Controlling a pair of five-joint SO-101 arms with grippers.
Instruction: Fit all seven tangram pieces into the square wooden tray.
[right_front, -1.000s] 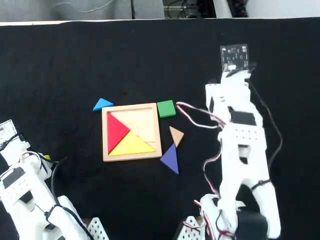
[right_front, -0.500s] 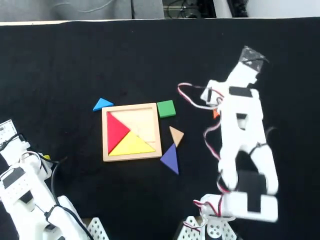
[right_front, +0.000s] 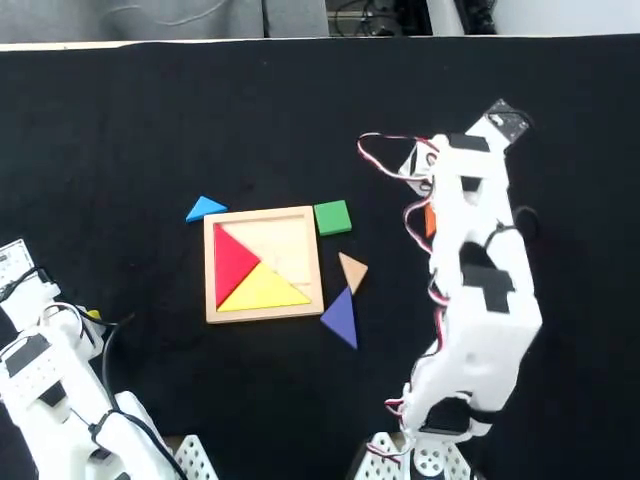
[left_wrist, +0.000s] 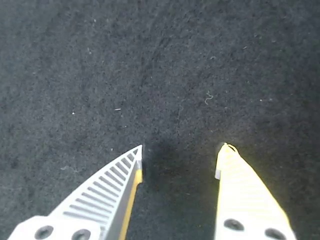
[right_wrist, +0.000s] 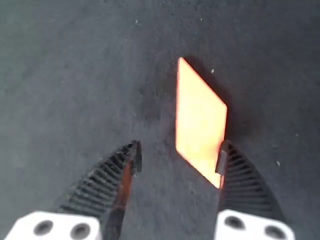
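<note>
Counter (right_front: 150, 120) is wearing matt black felt-like cloth, looking rough and linty. Tray (right_front: 264, 213) is showing pale bare wood, matt. Orange piece (right_wrist: 200, 120) is looking smooth and faintly glossy (coating unclear). Left gripper (left_wrist: 182, 147) and right gripper (right_wrist: 179, 145) are showing ribbed matt plastic.

Even, bright light; soft shadow beside the orange piece (right_wrist: 200, 120)

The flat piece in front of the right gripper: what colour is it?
The piece is orange; the right wrist view shows it best.
</note>
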